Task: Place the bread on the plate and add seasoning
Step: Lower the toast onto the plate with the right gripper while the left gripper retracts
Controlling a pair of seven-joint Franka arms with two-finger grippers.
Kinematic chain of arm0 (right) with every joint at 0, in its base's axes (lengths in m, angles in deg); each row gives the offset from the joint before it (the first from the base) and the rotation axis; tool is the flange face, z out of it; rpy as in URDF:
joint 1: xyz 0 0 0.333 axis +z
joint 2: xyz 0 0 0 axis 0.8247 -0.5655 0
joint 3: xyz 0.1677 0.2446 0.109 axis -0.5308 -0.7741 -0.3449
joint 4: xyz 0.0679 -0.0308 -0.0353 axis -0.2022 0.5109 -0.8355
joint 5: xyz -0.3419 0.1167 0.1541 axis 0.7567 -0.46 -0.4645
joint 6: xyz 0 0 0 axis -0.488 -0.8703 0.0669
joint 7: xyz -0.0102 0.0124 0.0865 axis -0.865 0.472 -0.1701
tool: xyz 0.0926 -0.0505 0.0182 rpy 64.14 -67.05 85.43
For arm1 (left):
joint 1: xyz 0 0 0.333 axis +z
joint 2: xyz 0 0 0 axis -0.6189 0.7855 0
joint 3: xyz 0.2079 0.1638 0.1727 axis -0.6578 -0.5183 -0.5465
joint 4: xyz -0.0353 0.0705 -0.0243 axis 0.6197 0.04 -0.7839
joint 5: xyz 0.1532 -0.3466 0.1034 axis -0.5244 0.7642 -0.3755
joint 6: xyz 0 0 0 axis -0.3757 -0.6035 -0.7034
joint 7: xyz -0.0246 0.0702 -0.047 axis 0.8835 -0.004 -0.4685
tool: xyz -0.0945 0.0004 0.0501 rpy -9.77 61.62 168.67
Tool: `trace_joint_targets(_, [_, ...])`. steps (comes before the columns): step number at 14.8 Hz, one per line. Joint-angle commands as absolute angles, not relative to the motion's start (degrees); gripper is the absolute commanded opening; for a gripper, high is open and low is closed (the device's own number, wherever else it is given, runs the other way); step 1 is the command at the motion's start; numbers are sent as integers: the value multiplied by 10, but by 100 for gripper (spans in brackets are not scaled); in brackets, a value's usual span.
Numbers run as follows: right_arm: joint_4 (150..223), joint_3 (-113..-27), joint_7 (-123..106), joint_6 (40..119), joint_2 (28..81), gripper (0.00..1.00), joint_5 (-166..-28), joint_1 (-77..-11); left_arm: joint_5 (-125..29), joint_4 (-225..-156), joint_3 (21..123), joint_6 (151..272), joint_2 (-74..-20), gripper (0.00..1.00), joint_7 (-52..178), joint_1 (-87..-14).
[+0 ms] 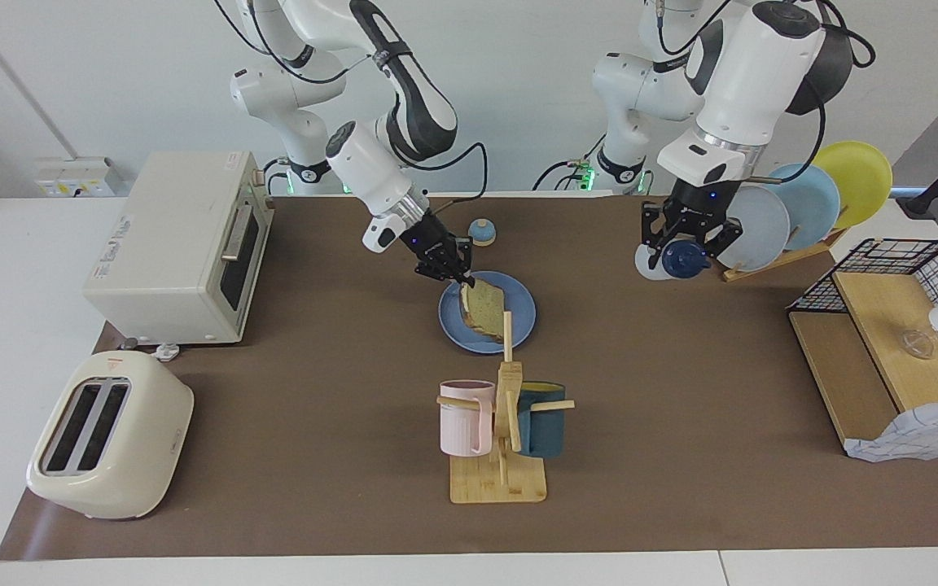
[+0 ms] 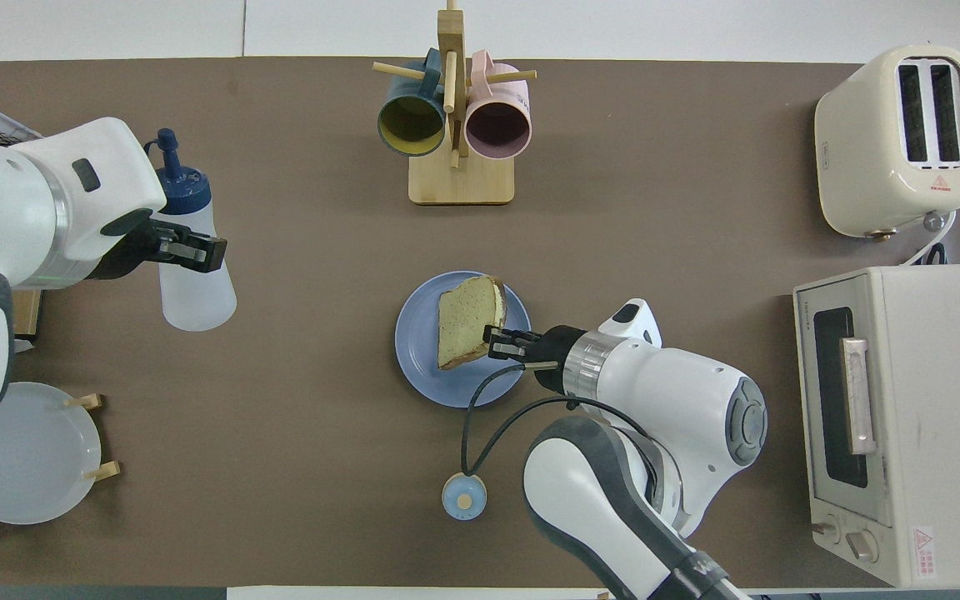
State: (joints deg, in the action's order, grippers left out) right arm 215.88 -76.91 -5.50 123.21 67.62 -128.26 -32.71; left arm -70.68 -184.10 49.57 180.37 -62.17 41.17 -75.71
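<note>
While bread lies on plate, left fingers grip seasoning.

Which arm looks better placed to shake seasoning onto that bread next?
Probably the left: its gripper is shut on the seasoning bottle, up in the air. The right gripper is pinching the bread on the plate.

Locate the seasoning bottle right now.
The seasoning bottle is off the table, held in the left gripper over the mat toward the left arm's end, beside the plate rack.
</note>
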Motion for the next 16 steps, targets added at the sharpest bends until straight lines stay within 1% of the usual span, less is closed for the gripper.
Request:
trace_joint_targets(1, [2181, -771, 23, 1237, 690, 0, -1303, -353, -684, -1848, 491, 1750, -648, 46, 340, -756])
trace_joint_targets(4, [2189, -772, 33, 1237, 694, 0, -1304, -364, -682, -1848, 490, 1706, -666, 46, 272, -754])
trace_joint_targets(5, [2190, -772, 31, 1237, 695, 5, -1305, -364, -682, -1848, 490, 1693, -672, 44, 250, -753])
trace_joint_targets(7, [2192, -772, 30, 1237, 695, 6, -1309, -364, -683, -1848, 490, 1665, -682, 39, 228, -754])
trace_joint_targets(11, [2193, -772, 32, 1251, 697, 6, -1402, -353, -684, -1847, 493, 1612, -701, 40, 153, -760])
trace_joint_targets(14, [2197, -772, 44, 1257, 697, 8, -1404, -344, -683, -1848, 509, 1601, -712, 41, 145, -759])
trace_joint_targets(15, [2196, -772, 62, 1260, 697, 21, -1404, -346, -683, -1848, 509, 1592, -715, 41, 136, -759])
trace_joint_targets(16, [2196, -772, 66, 1260, 696, 48, -1404, -347, -683, -1846, 509, 1586, -717, 41, 126, -759])
